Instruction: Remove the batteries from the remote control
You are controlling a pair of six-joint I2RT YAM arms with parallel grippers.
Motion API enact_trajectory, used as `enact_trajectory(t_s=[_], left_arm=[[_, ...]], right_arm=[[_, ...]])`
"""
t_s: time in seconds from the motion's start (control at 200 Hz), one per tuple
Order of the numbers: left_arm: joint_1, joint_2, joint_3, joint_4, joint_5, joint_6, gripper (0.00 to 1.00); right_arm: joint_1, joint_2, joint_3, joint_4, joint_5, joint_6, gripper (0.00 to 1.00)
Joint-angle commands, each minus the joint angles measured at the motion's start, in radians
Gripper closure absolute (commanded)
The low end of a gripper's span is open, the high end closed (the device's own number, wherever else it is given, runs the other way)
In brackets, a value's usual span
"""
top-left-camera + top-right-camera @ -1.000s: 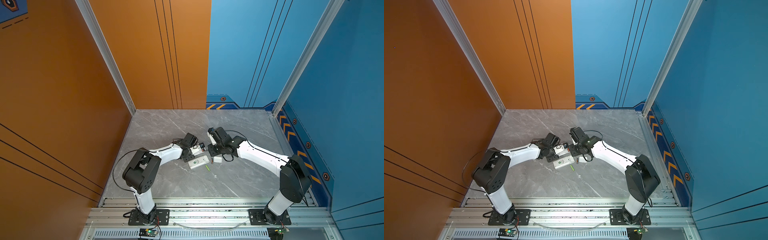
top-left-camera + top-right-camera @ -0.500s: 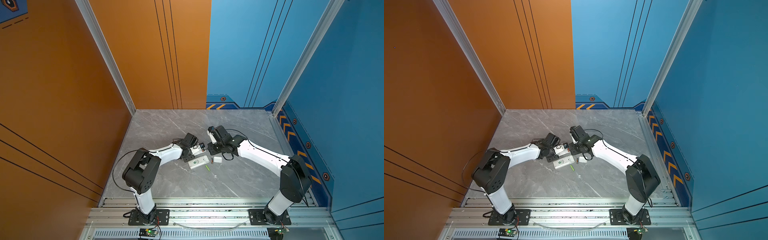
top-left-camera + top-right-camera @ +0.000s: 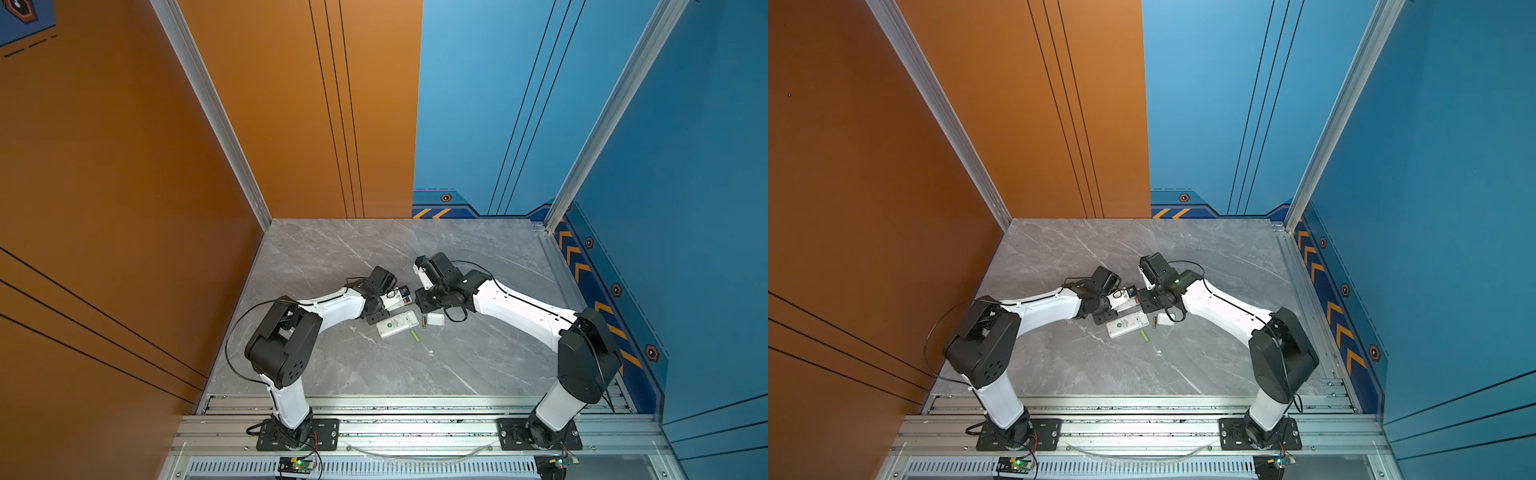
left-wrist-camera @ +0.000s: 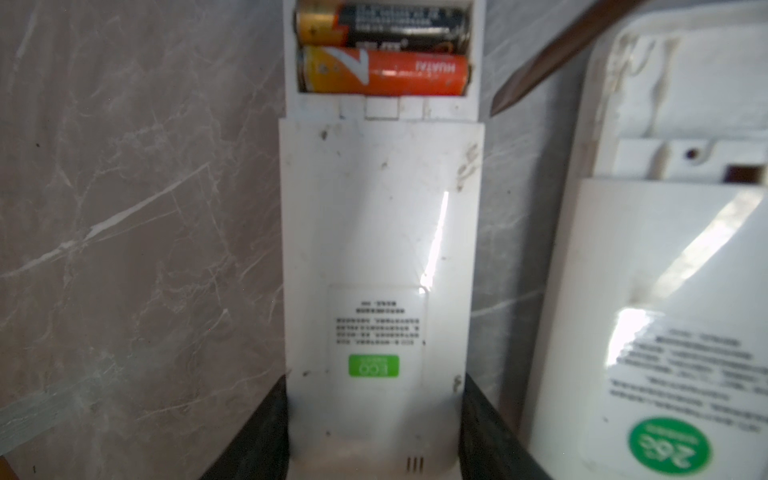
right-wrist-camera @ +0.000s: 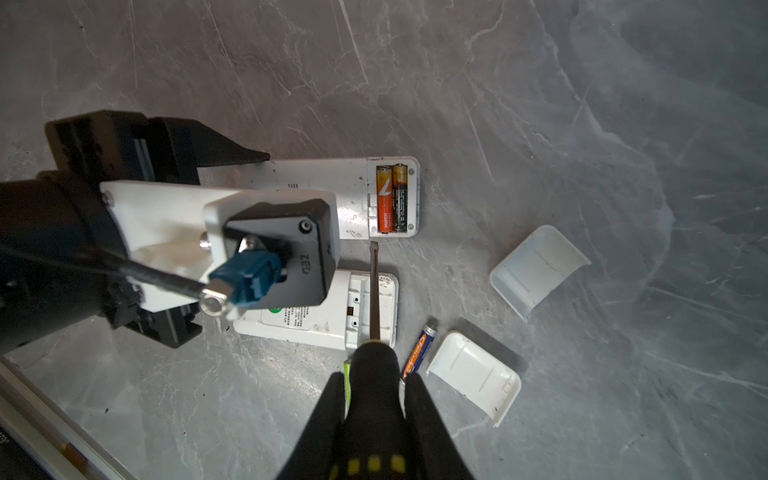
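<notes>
Left wrist view is showing the left claw clamping the smooth, scuffed sides of a slim white plastic remote. Its open compartment is holding two glossy cylinders side by side: an orange battery and a black-and-gold battery. The right claw is squeezing the rounded black-and-yellow handle of a screwdriver, whose thin flat-tipped metal shaft is pointing at the compartment's edge, just beside it. On the grey marbled table, a wider white remote is lying with its compartment open. Near it are lying a blue-and-orange battery, a lime green battery, a curved white lid and a second lid.
</notes>
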Motion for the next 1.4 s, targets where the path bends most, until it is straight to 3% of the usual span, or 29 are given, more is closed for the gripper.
enact_trajectory(t_s=[0.0,0.606,1.396], left_arm=[[-0.006,-0.036,-0.016,-0.001,-0.013,0.010,0.87],[-0.007,-0.029,-0.016,0.006,-0.018,0.010,0.87],[-0.007,-0.031,-0.016,0.011,-0.028,0.001,0.87]], right_arm=[[-0.004,0.017,0.027,-0.029,0.021,-0.020,1.00],[-0.053,-0.029,0.033,0.019,-0.069,0.014,1.00],[-0.059,0.005,0.029,0.006,-0.071,0.015,1.00]])
